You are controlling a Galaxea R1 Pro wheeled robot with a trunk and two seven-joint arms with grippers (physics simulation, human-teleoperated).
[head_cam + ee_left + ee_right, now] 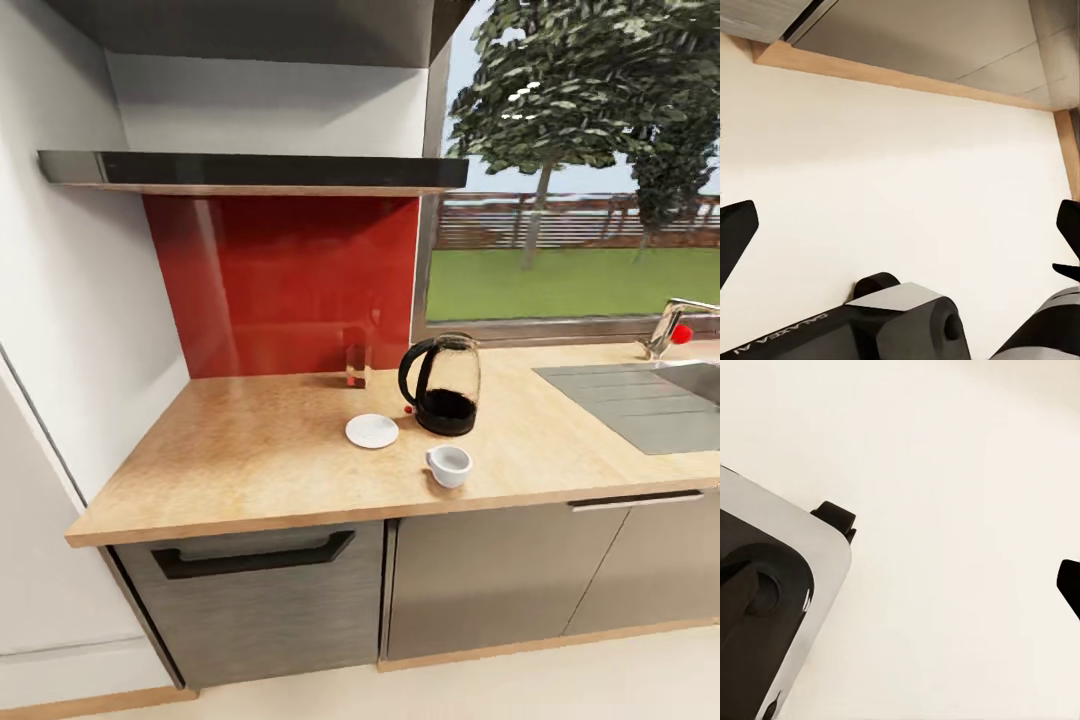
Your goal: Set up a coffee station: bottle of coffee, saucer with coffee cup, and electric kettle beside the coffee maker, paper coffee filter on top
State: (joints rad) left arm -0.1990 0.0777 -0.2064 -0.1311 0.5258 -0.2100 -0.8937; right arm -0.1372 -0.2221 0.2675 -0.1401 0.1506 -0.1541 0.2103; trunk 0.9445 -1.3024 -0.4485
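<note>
The glass kettle (pixel 441 385) with its black handle stands on the light-wood countertop (pixel 250 460), the flat white saucer (pixel 372 431) just beside it and the white cup (pixel 449 465) nearby, not yet on the saucer. I judge the station barely begun: cup, coffee maker, bottle and filter remain. The left gripper (pixel 900 232) hangs wide apart over pale floor (pixel 907 172); whether the right is apart or together I cannot tell.

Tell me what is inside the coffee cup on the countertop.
The coffee cup stands upright on the countertop, off the saucer. Its visible inner wall is plain white with nothing in it; the near rim hides part of the bottom.
</note>
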